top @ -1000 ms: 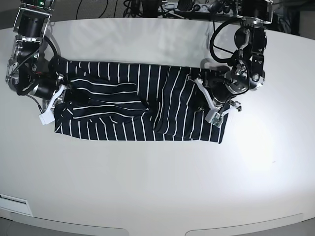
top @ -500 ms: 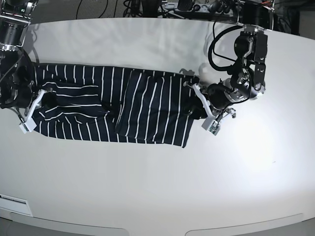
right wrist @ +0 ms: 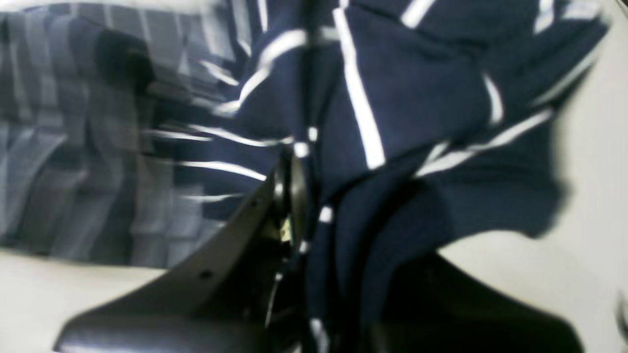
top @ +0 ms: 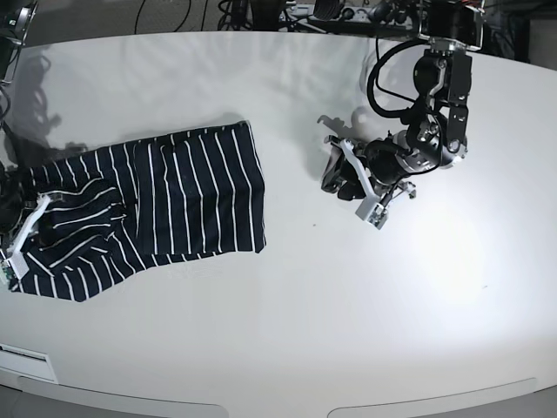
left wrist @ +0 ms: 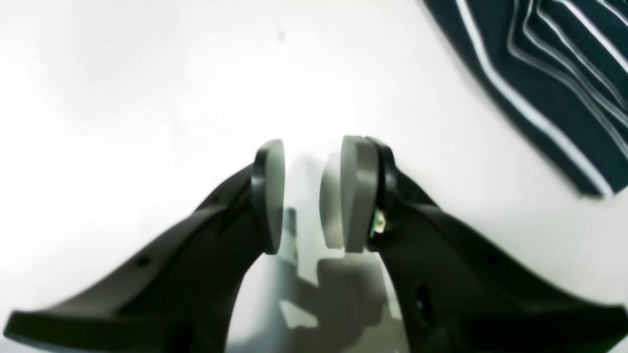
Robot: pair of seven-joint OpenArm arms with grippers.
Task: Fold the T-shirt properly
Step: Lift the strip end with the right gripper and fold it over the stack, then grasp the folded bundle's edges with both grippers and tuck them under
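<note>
The T-shirt [top: 148, 205] is partly lifted off the white table [top: 287, 313], over on the left side of the base view. It is dark blue with thin white stripes, and it is folded into a wide shape with some wrinkles.

The right gripper [top: 22, 239] is at the far left edge of that view, at the end of the shirt. In its wrist view its fingers [right wrist: 287, 196] are pinched tight on a bunch of the striped cloth. That picture is blurry, so it is hard to say just which part of the shirt it holds.

The left gripper [top: 357, 185] is well apart from the shirt, raised over bare table. Its two grey pads [left wrist: 355, 193] stand apart with nothing between them. A corner of the shirt shows at the top right of its wrist view.
</note>
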